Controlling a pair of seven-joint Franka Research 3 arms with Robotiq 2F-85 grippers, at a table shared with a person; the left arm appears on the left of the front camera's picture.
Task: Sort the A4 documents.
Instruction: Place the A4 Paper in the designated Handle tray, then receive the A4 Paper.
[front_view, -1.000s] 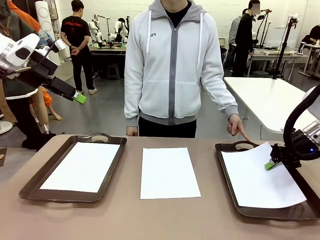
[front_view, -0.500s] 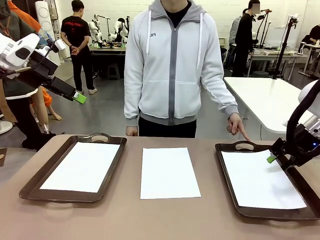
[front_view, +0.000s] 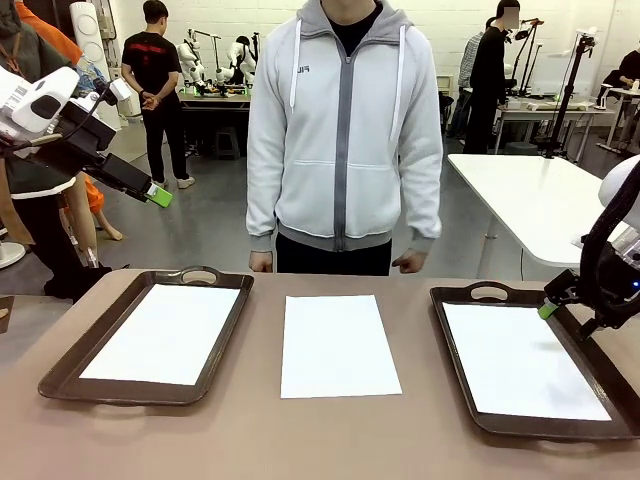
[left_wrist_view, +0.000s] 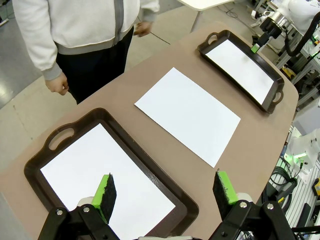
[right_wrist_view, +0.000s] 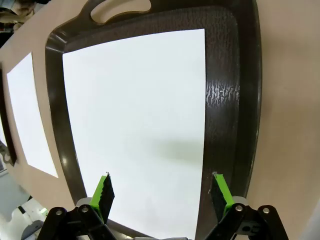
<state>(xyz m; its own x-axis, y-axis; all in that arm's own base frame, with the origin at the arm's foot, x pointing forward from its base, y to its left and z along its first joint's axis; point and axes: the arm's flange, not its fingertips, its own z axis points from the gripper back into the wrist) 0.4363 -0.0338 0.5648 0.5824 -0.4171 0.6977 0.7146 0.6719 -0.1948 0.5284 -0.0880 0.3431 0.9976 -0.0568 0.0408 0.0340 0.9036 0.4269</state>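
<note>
Counter (front_view: 300, 440) is brown and carries three white A4 sheets in a row, all flat, long edges running near to far. Left sheet (front_view: 165, 333) lies inside left tray (front_view: 120, 393) with a dark margin of tray floor around it. Middle sheet (front_view: 338, 345) lies bare on the counter between the trays, touching neither. Right sheet (front_view: 520, 360) lies inside right tray (front_view: 448, 350), set toward its left wall, with a wider strip of tray floor bare on the right. Both trays are dark brown, each with a handle cut-out at the far end. Right fingers (right_wrist_view: 104, 192) are spread wide with nothing between them. In the wrist view one pad is over the right sheet and the other over the bare strip beside it. In the front view they hang just above the tray's right side, toward the far end, off the paper. Left fingers (left_wrist_view: 106, 192) are also spread wide and empty. They are raised high off the far-left end of the counter, well above the left tray, and the wrist camera looks down across all three sheets. Person (front_view: 345, 130) in a white-grey zip hoodie stands at the far edge behind the middle sheet. One hand (front_view: 263, 262) and the other hand (front_view: 410, 262) are low at the counter edge, touching no sheet. White table (front_view: 530, 195) stands beyond on the right, with more people farther back.
</note>
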